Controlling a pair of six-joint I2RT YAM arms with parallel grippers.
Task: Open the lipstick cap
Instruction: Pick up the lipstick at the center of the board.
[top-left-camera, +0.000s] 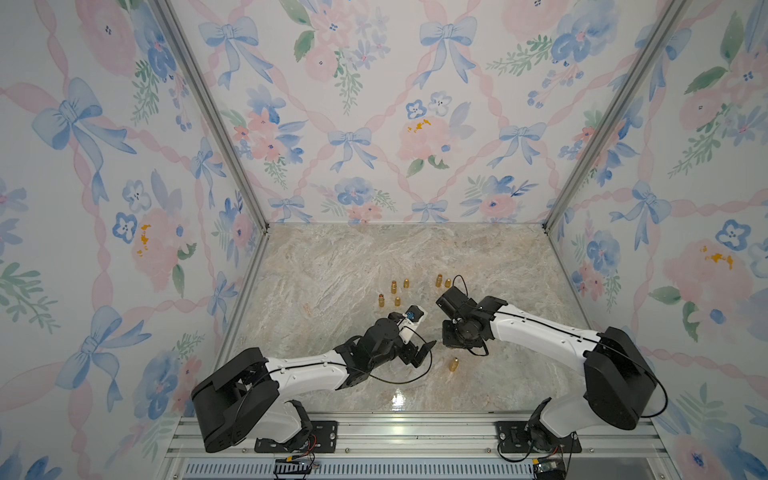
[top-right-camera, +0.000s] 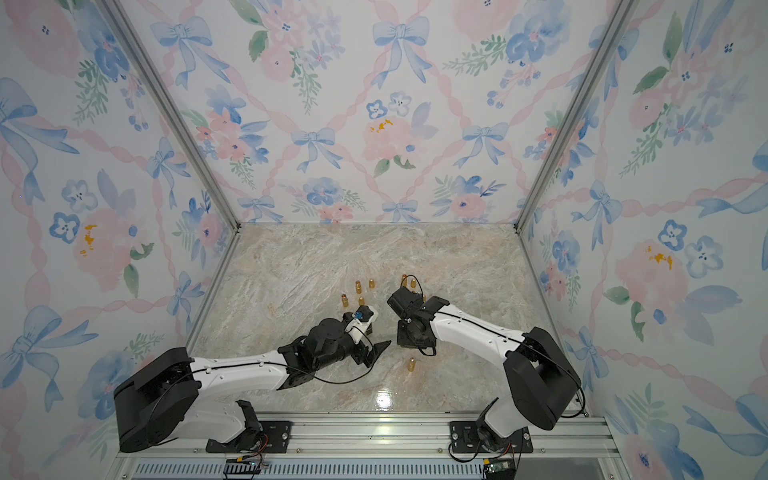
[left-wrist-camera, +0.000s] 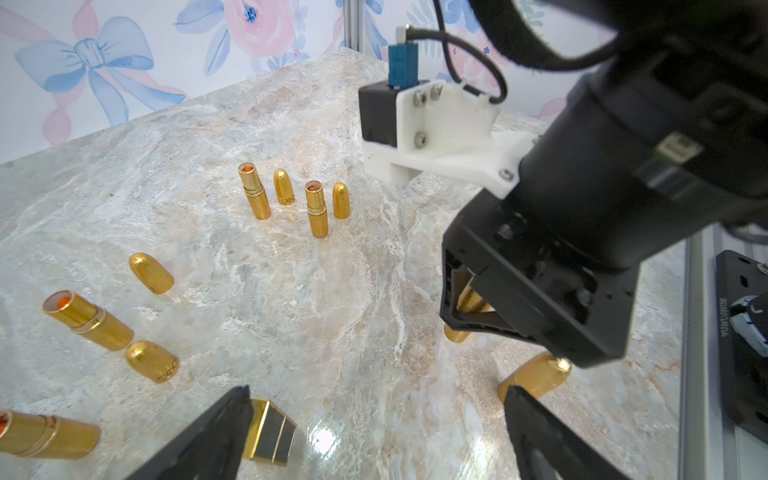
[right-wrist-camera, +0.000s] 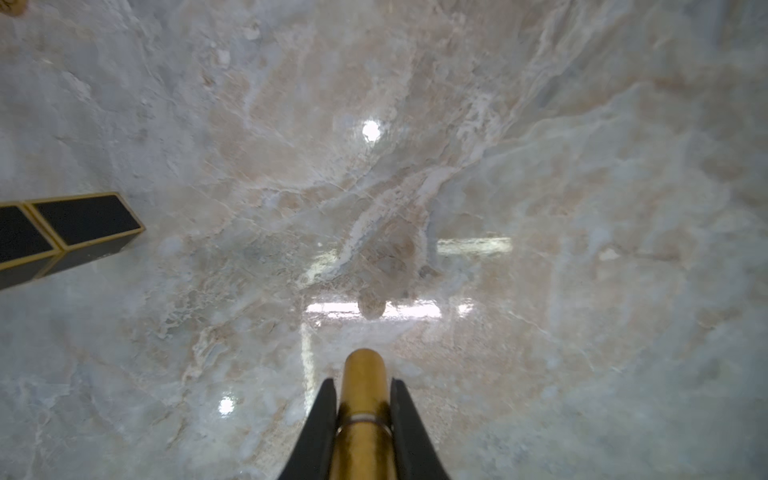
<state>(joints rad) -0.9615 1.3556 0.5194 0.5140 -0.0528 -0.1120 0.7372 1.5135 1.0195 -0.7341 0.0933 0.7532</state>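
Hanging low over the marble table (top-left-camera: 332, 270), the left gripper (left-wrist-camera: 376, 399) has its jaws spread wide with nothing between them. A square black-and-gold lipstick (left-wrist-camera: 270, 432) sits just beside one finger. Beyond it stand opened gold tubes (left-wrist-camera: 253, 191) with loose bullet-shaped caps (left-wrist-camera: 284, 187) next to them. Further right, the right gripper (right-wrist-camera: 360, 382) points down at the table, its jaws pinched narrow on a gold lipstick (right-wrist-camera: 361, 363). The cap is still on and the rounded end pokes past the fingertips. Another capped gold lipstick (top-left-camera: 453, 364) stands near it.
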